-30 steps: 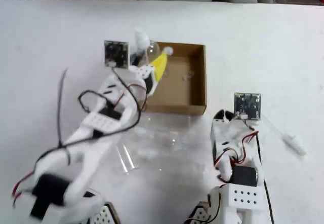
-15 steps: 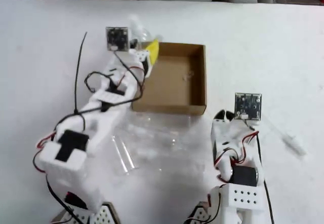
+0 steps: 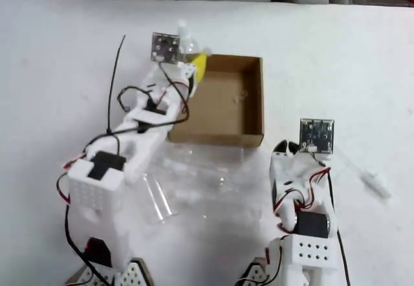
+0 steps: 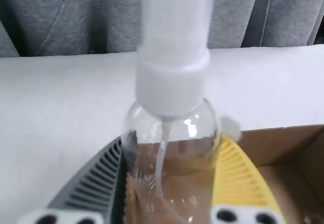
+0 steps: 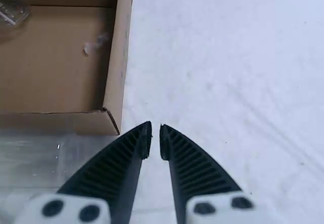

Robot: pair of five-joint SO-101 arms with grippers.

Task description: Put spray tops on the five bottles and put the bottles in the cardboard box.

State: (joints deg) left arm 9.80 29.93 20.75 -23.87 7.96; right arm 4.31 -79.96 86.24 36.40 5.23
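The left gripper (image 4: pixel 171 150) clamps the bottle (image 4: pixel 174 127), spray top (image 4: pixel 172 82) fitted and long axis upright, at the cardboard box's (image 3: pixel 261 92) far left corner. The box interior lies to the jaws' right. The right gripper (image 5: pixel 153 139) is nearly closed, empty, and farther off.

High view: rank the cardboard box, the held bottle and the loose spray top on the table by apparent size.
1. cardboard box: clearly the largest.
2-3. bottle and loose spray top: not ranked. The bottle is partly hidden, and what shows looks about the same size as the spray top.
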